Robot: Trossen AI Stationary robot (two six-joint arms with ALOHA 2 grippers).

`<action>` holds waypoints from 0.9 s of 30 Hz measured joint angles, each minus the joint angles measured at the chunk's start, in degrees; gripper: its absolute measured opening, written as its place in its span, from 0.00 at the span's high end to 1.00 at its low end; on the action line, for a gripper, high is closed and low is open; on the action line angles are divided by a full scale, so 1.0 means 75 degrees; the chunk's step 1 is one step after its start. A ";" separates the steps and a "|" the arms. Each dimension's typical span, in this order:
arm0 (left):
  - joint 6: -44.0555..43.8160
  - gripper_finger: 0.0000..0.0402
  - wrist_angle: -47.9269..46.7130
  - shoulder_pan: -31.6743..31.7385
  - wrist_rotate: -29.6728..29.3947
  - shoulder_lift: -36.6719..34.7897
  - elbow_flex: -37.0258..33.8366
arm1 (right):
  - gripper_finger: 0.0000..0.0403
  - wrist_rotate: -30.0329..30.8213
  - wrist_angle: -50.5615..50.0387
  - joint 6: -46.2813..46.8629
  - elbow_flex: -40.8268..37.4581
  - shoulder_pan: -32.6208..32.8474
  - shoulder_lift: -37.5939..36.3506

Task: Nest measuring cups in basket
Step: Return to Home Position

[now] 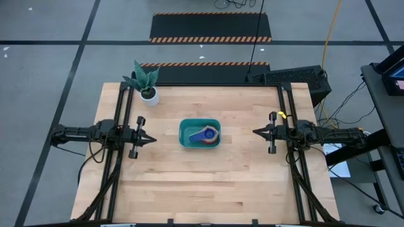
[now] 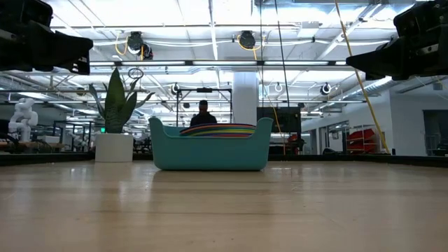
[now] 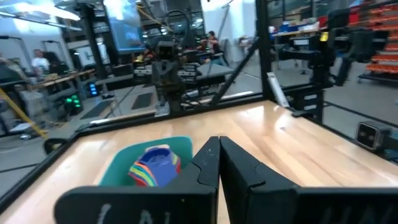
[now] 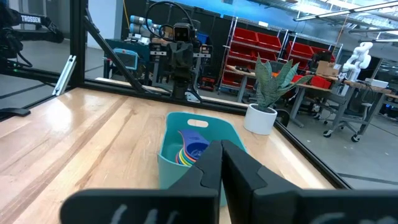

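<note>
both tools closed and empty, cups stacked in the basket

high view: your left tool (image 1: 151, 139) sits at the left side of the worktop (image 1: 189, 189), its tips pressed together to a point and holding nothing. your right tool (image 1: 255, 132) mirrors it at the right side, also closed on nothing. both point inward at the basket (image 1: 184, 137), which lies between them, well apart from each. the measuring cups (image 1: 206, 134) are nested inside it, with the dark blue one on top. a potted plant (image 1: 148, 85) stands near the far left corner.

low view: the basket rests flat on the worktop, and the coloured rims of the measuring cups show just above its dipped edge. the potted plant stands to its left. both arms hang high at the upper corners, clear of the worktop. a person (image 2: 203, 115) shows in the room behind.

left wrist view: the fingers (image 3: 208, 165) meet with barely a seam between them. the basket and the cup stack lie ahead of them.

right wrist view: these fingers (image 4: 211, 165) are shut too. the basket and measuring cups lie beyond them, with the potted plant beside the basket.
</note>
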 joint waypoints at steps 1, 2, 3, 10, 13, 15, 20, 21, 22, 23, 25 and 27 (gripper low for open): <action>0.0020 0.98 -0.0029 0.0000 0.0084 0.0000 0.0000 | 1.00 0.0000 0.0001 -0.0005 0.0000 0.0001 0.0000; 0.0086 0.98 -0.0093 0.0000 0.0159 0.0000 0.0000 | 1.00 0.0000 -0.0001 -0.0003 -0.0001 0.0001 0.0000; 0.0095 0.98 -0.0121 0.0000 0.0161 0.0004 0.0000 | 1.00 0.0000 0.0001 0.0002 0.0000 -0.0001 0.0000; -0.0234 0.98 -0.0128 0.0015 0.0046 0.0003 -0.0003 | 1.00 0.0000 0.0000 -0.0001 0.0000 -0.0001 0.0000; -0.0636 0.98 -0.0108 0.0015 -0.0028 0.0003 -0.0003 | 1.00 0.0000 -0.0001 0.0004 0.0000 -0.0001 0.0000; -0.0724 0.98 -0.0093 0.0015 -0.0029 0.0003 -0.0003 | 1.00 0.0000 0.0001 0.0002 -0.0002 0.0001 0.0000; -0.0637 0.98 -0.0100 0.0017 -0.0029 0.0003 -0.0003 | 1.00 0.0000 0.0001 0.0002 0.0000 0.0000 0.0000; -0.0635 0.98 -0.0102 0.0017 -0.0029 0.0003 -0.0003 | 1.00 0.0000 -0.0001 0.0001 0.0000 -0.0001 0.0000; -0.0634 0.98 -0.0102 0.0020 -0.0029 0.0003 -0.0003 | 1.00 0.0000 0.0000 -0.0002 0.0000 0.0001 0.0000; -0.0634 0.98 -0.0102 0.0020 -0.0029 0.0003 -0.0003 | 1.00 0.0000 -0.0001 -0.0005 0.0000 -0.0001 0.0000; -0.0634 0.98 -0.0102 0.0020 -0.0029 0.0003 -0.0003 | 1.00 0.0000 0.0000 -0.0001 -0.0003 0.0002 0.0000; -0.0634 0.98 -0.0102 0.0020 -0.0029 0.0003 -0.0003 | 1.00 0.0000 -0.0001 0.0001 0.0000 0.0002 0.0000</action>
